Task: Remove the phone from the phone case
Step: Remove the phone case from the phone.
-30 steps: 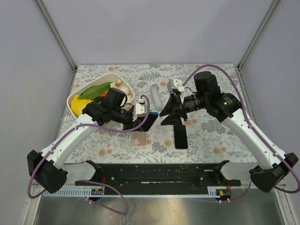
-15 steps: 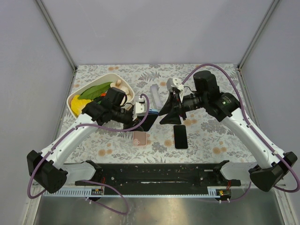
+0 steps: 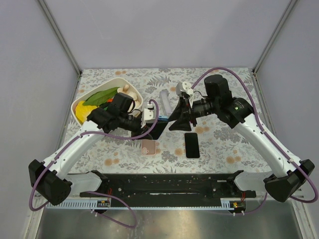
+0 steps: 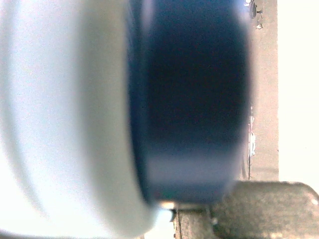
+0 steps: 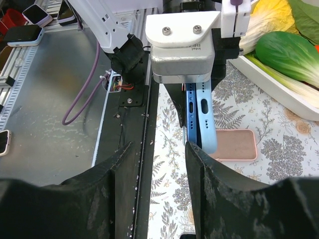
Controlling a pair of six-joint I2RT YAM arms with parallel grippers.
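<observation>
Above the middle of the bench (image 3: 219,149), the left tool (image 3: 152,122) is clamped narrowly on the case (image 5: 205,124), which stands on edge with one end pointing down. From the right wrist view this case is pale blue with an oval slot in its upper part, and a darker blue strip with small holes, apparently the phone (image 5: 191,117), sits tight against it; the two are not apart. The left wrist view is filled by a blurred dark blue surface (image 4: 194,99) beside a white one, too close to tell more.

The right tool (image 3: 175,126) hangs just beside the case, its dark fingers (image 5: 113,184) standing moderately apart with nothing between them. It points toward the left tool and touches neither the case nor the bench.

On the bench below the left tool lies a pink case (image 3: 148,146), flat. A black phone (image 3: 192,145) lies flat near it, under the right arm. A white bowl (image 3: 117,79) of greens sits at the far left.
</observation>
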